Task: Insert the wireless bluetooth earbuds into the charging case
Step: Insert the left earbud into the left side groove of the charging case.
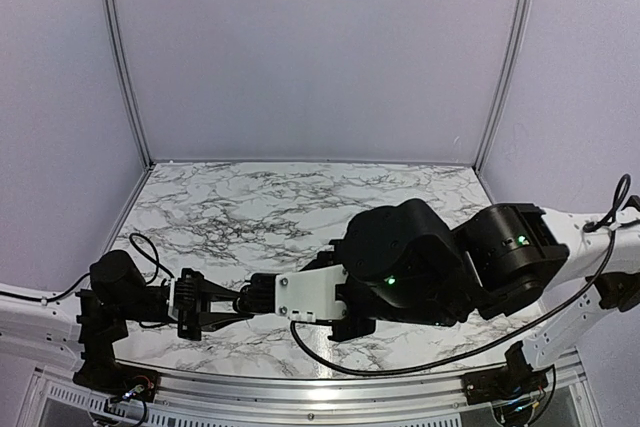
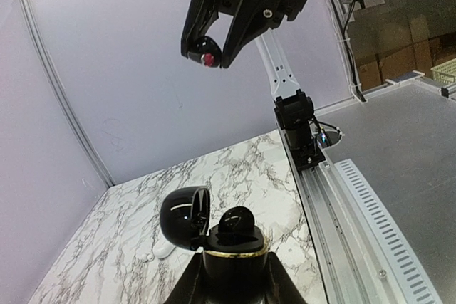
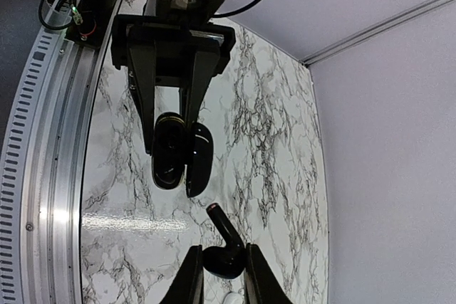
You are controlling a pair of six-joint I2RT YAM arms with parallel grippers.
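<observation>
Now gripping the open charging case (image 2: pixel 229 250) in the left claw (image 3: pixel 173 133) for steadiness, and pinching one earbud (image 3: pixel 226 254) in the right claw (image 2: pixel 206 55) nearby, ready for dropping in

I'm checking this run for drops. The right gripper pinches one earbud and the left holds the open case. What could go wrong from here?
The earbud sits only between the tips of the right gripper, so it may twist or slip on the way over. The charging case is held only by the left gripper, so a hard push could tilt it. Its lid stands open beside the opening, and the right gripper might knock it.
</observation>
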